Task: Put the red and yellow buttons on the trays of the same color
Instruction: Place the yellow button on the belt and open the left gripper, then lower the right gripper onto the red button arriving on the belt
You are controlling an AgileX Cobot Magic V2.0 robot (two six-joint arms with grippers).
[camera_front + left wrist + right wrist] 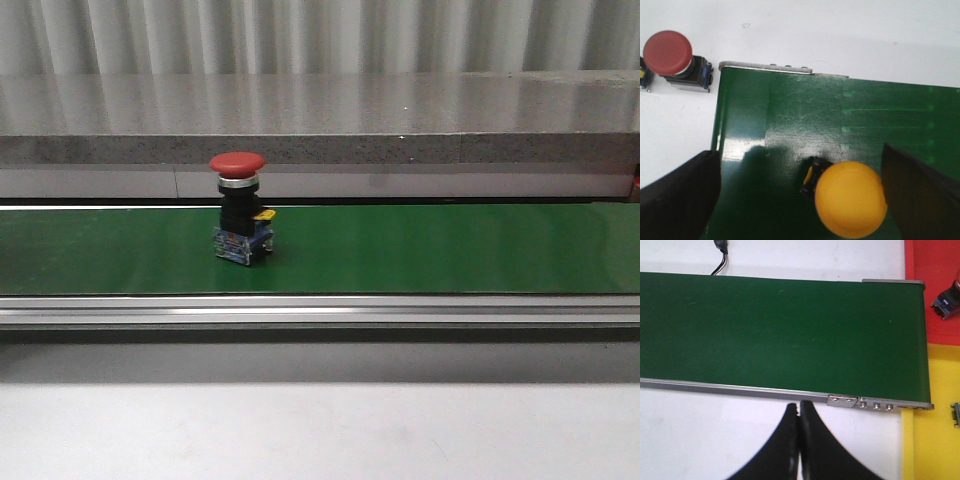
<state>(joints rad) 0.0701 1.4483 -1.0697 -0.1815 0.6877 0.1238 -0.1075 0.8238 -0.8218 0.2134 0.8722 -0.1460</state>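
A red mushroom button (237,215) on a black and blue base stands upright on the green belt (420,250), left of centre. No gripper shows in the front view. In the left wrist view my left gripper (800,200) is open over the belt's end. A yellow button (850,197) stands between its fingers, close to one of them (920,195). Another red button (670,55) stands on the white table beside the belt's end. My right gripper (799,412) is shut and empty over the white table, just off the belt's near rail. The red tray (932,290) and yellow tray (935,410) lie past the belt's end.
A button base (947,302) lies on the red tray at the frame's edge. A small metal part (955,415) shows on the yellow tray. A cable (720,255) lies beyond the belt. A grey ledge (320,120) runs behind the belt.
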